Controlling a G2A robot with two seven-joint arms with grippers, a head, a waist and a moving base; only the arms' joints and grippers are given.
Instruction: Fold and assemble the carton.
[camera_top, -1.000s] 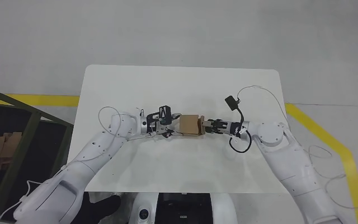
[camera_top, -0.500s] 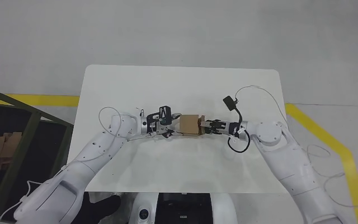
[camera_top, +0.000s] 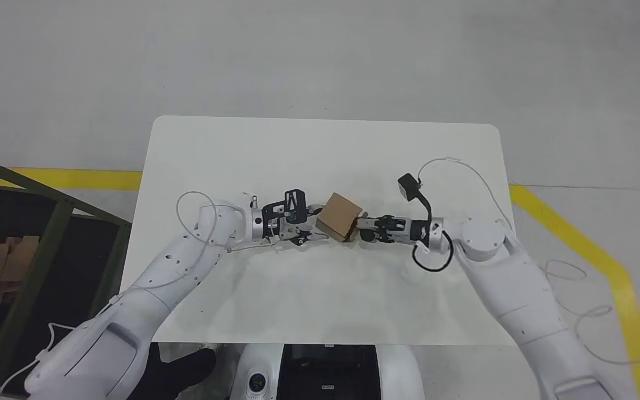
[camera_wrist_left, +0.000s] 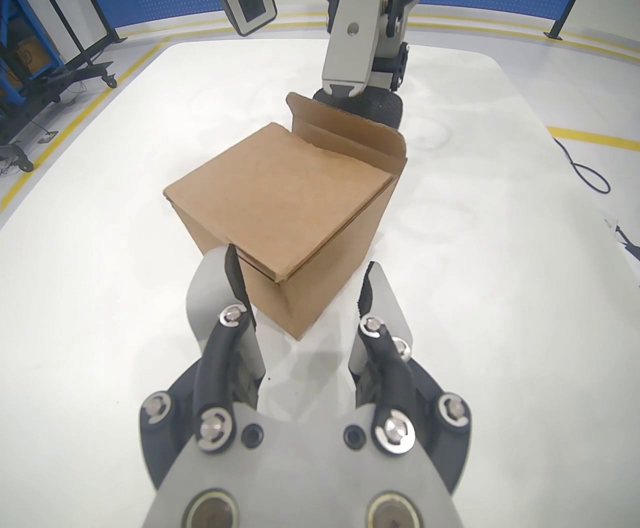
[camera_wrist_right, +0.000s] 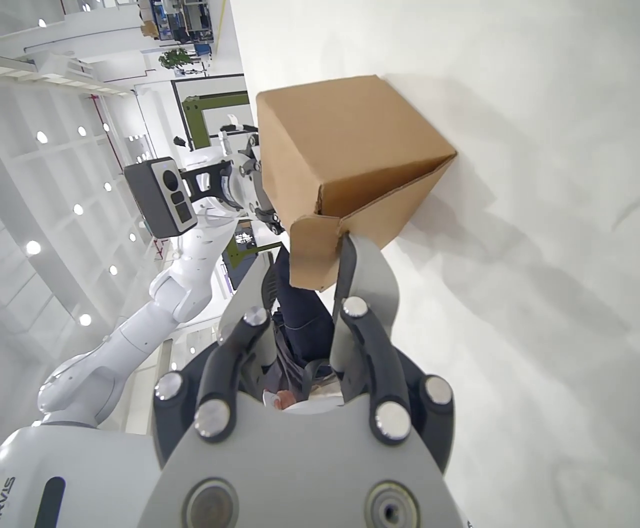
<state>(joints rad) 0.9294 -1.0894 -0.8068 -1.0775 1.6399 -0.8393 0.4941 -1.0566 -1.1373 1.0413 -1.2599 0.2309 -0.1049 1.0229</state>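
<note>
The brown carton stands skewed on the white table, between my two grippers. In the left wrist view the carton has its top closed and one flap standing up at its far side. My left gripper is open, its fingers straddling the carton's near corner; in the top view the left gripper sits just beside the box. My right gripper is part open around the carton's flap, and the carton's side lies beyond it. From above, the right gripper meets the box's other side.
A black cable loops over the table by the right arm, and a thin white cable runs toward the far right corner. A dark green rack stands off the table's left edge. Bare tabletop surrounds the carton.
The carton has turned from square to diagonal and shifted slightly away from the robot, with the right gripper on its flap. The left arm has stayed put.
</note>
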